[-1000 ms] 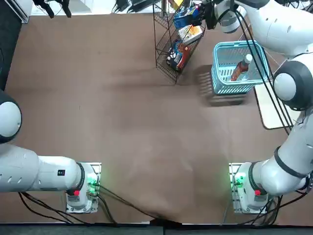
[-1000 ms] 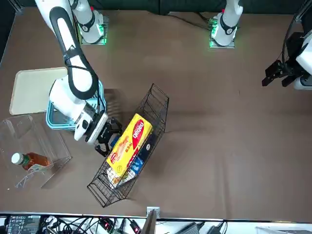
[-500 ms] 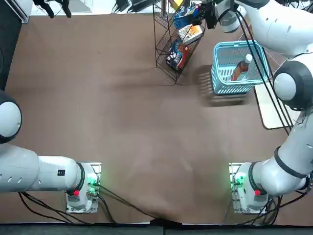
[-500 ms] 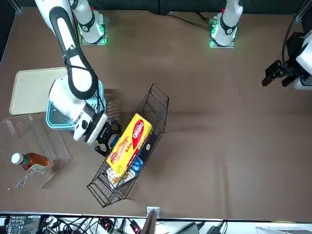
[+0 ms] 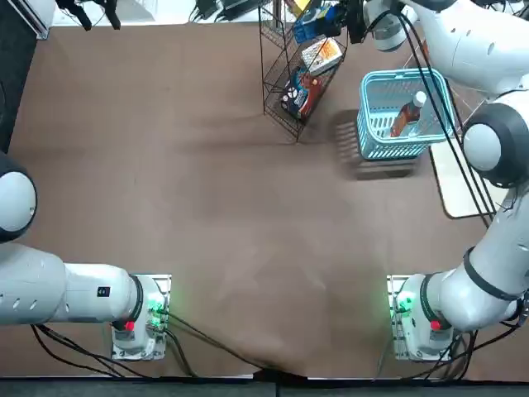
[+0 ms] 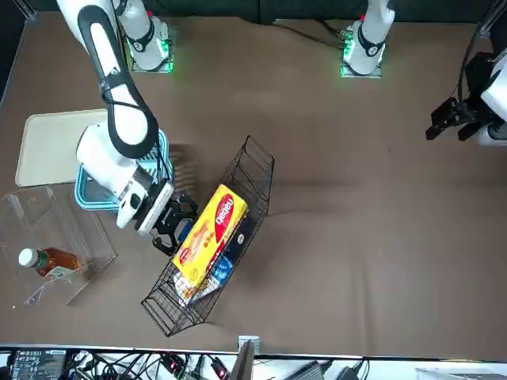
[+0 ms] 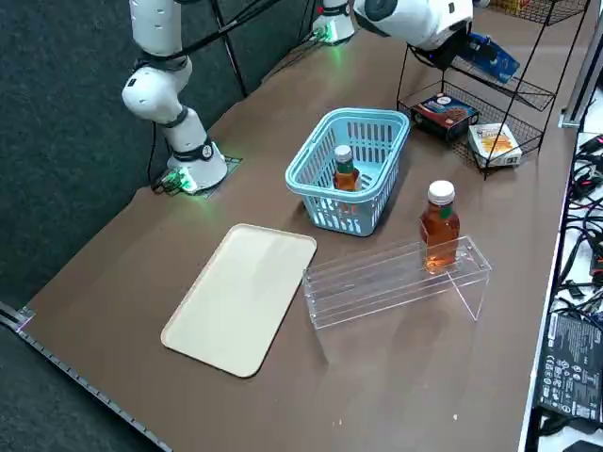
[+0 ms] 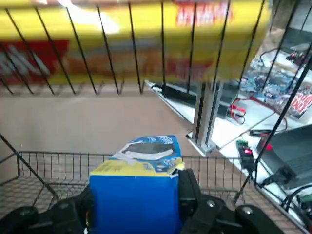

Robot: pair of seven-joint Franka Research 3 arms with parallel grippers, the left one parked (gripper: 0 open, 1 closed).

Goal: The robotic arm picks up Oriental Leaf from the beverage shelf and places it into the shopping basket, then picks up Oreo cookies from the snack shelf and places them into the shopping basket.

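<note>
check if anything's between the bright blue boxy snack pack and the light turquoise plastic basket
The black wire rack's edge probably is, beside the pack held in the right gripper; nothing else visible blocks the basket

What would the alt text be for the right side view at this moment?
Robot arm's claw at a blue snack pack on the black wire rack, above a dark box and a white box. One tea bottle stands in the turquoise basket; another is on the clear rack, beside a cream tray.
</note>
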